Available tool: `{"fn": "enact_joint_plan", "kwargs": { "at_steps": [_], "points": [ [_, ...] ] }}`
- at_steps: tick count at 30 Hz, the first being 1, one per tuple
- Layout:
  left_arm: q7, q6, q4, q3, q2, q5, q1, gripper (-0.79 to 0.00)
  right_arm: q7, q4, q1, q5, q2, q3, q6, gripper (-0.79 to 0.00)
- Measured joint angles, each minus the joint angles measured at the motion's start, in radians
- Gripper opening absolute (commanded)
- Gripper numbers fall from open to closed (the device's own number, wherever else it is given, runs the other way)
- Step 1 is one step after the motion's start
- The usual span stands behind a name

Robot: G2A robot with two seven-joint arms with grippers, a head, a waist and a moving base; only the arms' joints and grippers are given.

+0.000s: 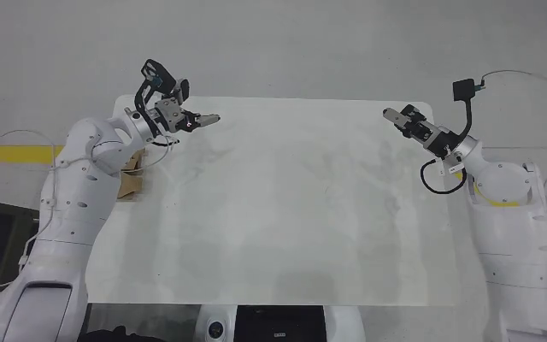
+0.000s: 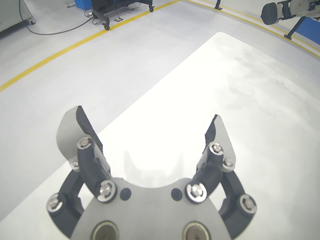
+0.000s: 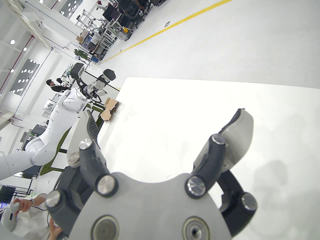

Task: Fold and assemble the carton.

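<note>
The left end effector [image 1: 205,120] and right end effector [image 1: 391,113] are released and empty, and the light, creasable carton [image 1: 130,181] at the table's [image 1: 299,214] left edge probably suits a flap-edge grip.

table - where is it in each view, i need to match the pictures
Top: table lies mid-picture, between the left tool and right tool.
Left wrist: it runs under and ahead of the left tool, toward the right arm.
Right wrist: it runs under and past the right tool, toward the carton.
Shared landmark: its far edge.
</note>
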Motion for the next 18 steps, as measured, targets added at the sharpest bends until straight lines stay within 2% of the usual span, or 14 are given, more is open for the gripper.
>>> {"fn": "enact_joint_plan", "kwargs": {
  "at_steps": [4, 7, 16, 18],
  "points": [
    [-0.178, -0.007, 0.048, -0.041, 0.010, -0.261, -0.034, 0.000, 0.000, 0.000, 0.000, 0.000, 0.000, 0.000, 0.000, 0.000],
    [-0.297, -0.004, 0.084, -0.070, 0.020, -0.398, -0.056, 0.000, 0.000, 0.000, 0.000, 0.000, 0.000, 0.000, 0.000, 0.000],
    [-0.621, 0.046, 0.239, -0.127, 0.048, -0.724, -0.137, 0.000, 0.000, 0.000, 0.000, 0.000, 0.000, 0.000, 0.000, 0.000],
    [-0.665, 0.052, 0.279, -0.131, 0.052, -0.757, -0.157, 0.000, 0.000, 0.000, 0.000, 0.000, 0.000, 0.000, 0.000, 0.000]
  ]
}}
